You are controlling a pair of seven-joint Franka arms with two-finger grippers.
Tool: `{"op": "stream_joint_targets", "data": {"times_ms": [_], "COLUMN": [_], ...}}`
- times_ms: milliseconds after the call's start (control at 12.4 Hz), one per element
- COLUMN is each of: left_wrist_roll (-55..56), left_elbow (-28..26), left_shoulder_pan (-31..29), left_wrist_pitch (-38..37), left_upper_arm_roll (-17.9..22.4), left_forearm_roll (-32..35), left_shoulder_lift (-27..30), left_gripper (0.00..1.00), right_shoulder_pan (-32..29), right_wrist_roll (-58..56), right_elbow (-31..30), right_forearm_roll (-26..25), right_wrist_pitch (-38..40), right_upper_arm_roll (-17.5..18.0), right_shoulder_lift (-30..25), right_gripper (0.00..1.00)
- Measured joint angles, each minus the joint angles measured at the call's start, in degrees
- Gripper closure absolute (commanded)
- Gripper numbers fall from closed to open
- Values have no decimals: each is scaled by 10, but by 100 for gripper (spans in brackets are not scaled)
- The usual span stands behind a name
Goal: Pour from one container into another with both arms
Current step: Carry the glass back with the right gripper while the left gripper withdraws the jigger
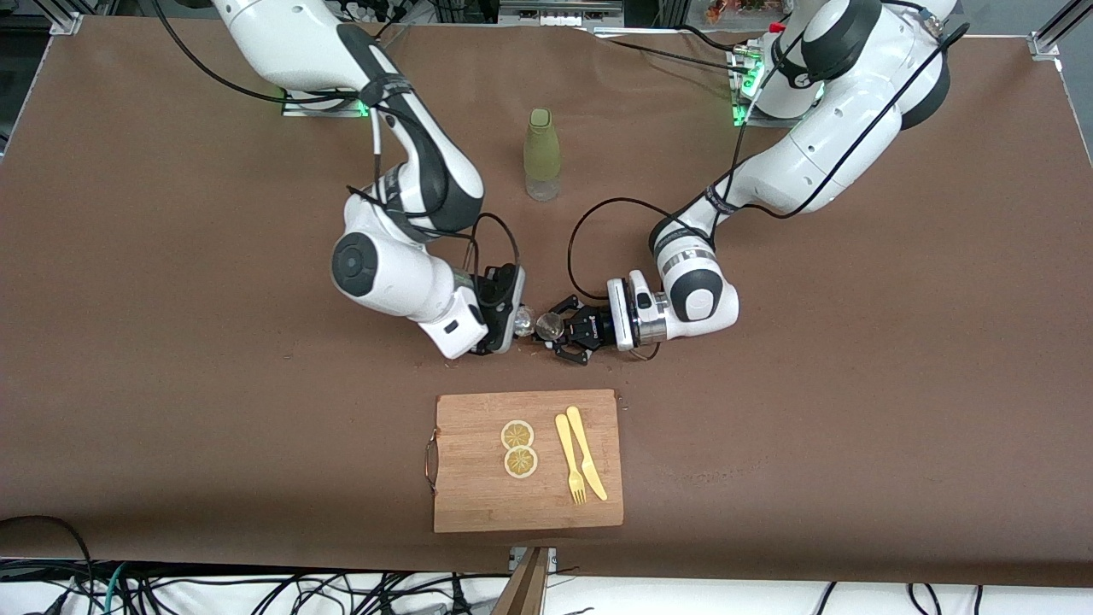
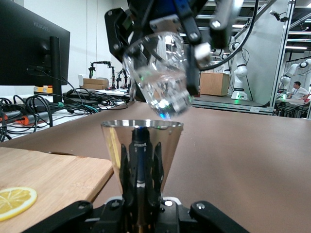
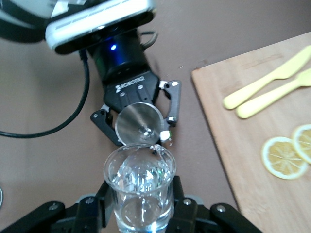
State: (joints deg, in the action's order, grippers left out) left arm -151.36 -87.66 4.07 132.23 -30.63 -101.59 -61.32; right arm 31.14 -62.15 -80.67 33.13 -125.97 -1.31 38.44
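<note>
1. Centre left of the front view: the right gripper (image 1: 505,318), on the arm whose base stands at the upper left, is clamped on a clear glass beaker (image 1: 523,321). The beaker is tipped so that its lip leans toward the neighbouring vessel, the posture needed for pouring.
2. Centre of the front view: the left gripper (image 1: 570,331), on the arm reaching in from the upper right, is closed on a metal cone cup (image 1: 548,325). The cup is held mouth upward just under the beaker's lip, apparently so that whatever leaves the glass lands inside it. In the left wrist view the cone cup (image 2: 141,145) stands upright, low in the centre, with the glass beaker (image 2: 158,73) slanted above its rim.
3. In the right wrist view the glass beaker (image 3: 140,189) fills the lower centre and the cone cup's (image 3: 140,124) open mouth sits directly above it in the picture, lip meeting rim. Whether any liquid is crossing cannot be told.
4. Lower centre of the front view: a wooden cutting board (image 1: 465,504) carries two lemon slices (image 1: 518,448) and a yellow fork and knife (image 1: 580,457), clear of the pouring point.
5. Upper centre: a green bottle (image 1: 541,154) stands upright, untouched, between the two arms.
</note>
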Motion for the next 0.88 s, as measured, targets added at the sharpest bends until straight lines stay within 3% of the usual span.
{"op": "stream_joint_targets", "data": {"times_ms": [161, 482, 723, 884], "left_wrist_roll": [0, 0, 0, 3], "left_elbow": [4, -15, -77, -110], "left_shoulder_pan": [-5, -48, -87, -120], "left_wrist_pitch": [0, -7, -52, -91], "left_upper_arm_roll": [0, 8, 57, 87], "left_forearm_roll": [0, 0, 6, 60], "left_shoulder_lift": [3, 29, 83, 117], "left_gripper": [100, 100, 100, 100], "right_shoulder_pan": [-20, -77, -145, -200], "right_wrist_roll": [-12, -130, -252, -343], "right_elbow": [0, -19, -64, -102], "right_forearm_roll": [39, 165, 233, 265], "right_wrist_pitch": [1, 10, 39, 81], "right_upper_arm_roll": [0, -3, -1, 1], "right_shoulder_lift": [-9, -18, -29, -42], "right_gripper": [71, 71, 71, 71]}}
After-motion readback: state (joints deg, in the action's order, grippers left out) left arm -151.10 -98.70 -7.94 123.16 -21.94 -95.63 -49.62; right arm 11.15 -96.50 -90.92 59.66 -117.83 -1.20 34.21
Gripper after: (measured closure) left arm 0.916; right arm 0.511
